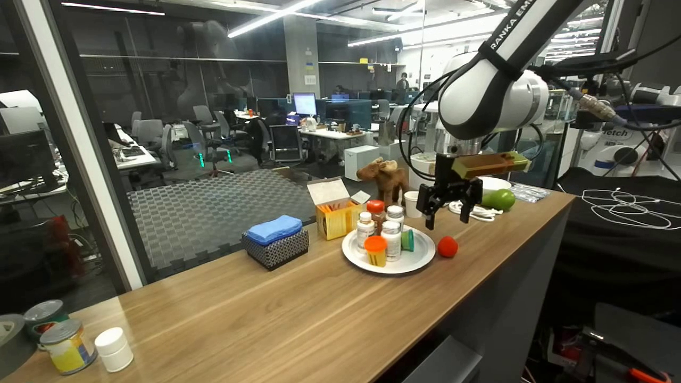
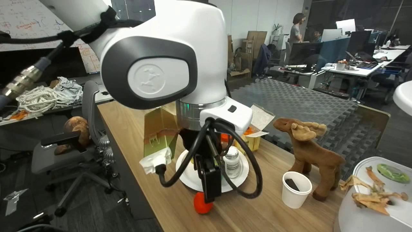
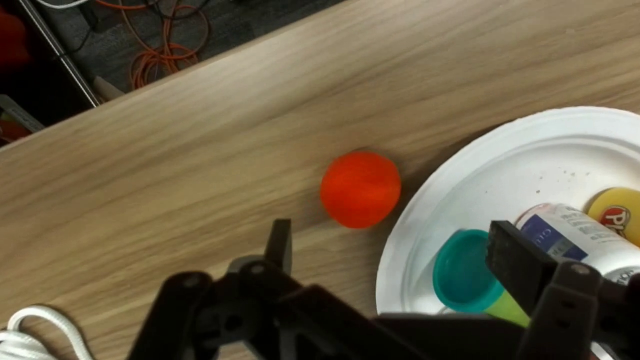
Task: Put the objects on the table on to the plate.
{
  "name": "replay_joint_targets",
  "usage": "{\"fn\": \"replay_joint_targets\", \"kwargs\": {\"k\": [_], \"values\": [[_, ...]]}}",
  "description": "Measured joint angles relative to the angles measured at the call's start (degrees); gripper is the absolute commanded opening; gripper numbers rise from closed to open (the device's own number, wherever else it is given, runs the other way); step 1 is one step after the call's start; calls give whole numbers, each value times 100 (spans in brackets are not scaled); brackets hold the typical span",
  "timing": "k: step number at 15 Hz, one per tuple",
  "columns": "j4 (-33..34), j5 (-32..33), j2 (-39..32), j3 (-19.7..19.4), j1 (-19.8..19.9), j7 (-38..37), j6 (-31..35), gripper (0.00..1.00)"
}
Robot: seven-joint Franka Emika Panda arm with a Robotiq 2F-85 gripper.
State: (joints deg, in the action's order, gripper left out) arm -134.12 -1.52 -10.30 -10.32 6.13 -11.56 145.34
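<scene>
A red ball (image 1: 447, 247) sits on the table just beside the white plate (image 1: 424, 250); it also shows in the wrist view (image 3: 360, 190), apart from the plate's rim (image 3: 450, 185). The plate holds white bottles (image 1: 391, 242), a red-capped bottle (image 1: 375, 210), an orange-lidded yellow tub (image 1: 376, 251) and a green cup (image 1: 407, 240) lying on its side with its teal rim (image 3: 462, 272) facing out. My gripper (image 1: 448, 217) is open and empty above the ball and the plate's edge. In an exterior view, the arm hides much of the plate (image 2: 190, 175), while the ball (image 2: 202, 203) is partly covered by a finger.
A white paper cup (image 1: 413, 204), plush moose (image 1: 391, 178) and yellow box (image 1: 338, 218) stand behind the plate. White cord (image 1: 481, 213) and green fruit (image 1: 500, 199) lie farther along. A patterned box with blue cloth (image 1: 274, 230), cans (image 1: 68, 346) and a white jar (image 1: 114, 349) are also there.
</scene>
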Motion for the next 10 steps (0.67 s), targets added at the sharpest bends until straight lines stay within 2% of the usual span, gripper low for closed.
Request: {"fn": "replay_joint_targets", "kwargs": {"k": [10], "values": [[123, -243, -673, 65, 124, 354, 18, 100]]}}
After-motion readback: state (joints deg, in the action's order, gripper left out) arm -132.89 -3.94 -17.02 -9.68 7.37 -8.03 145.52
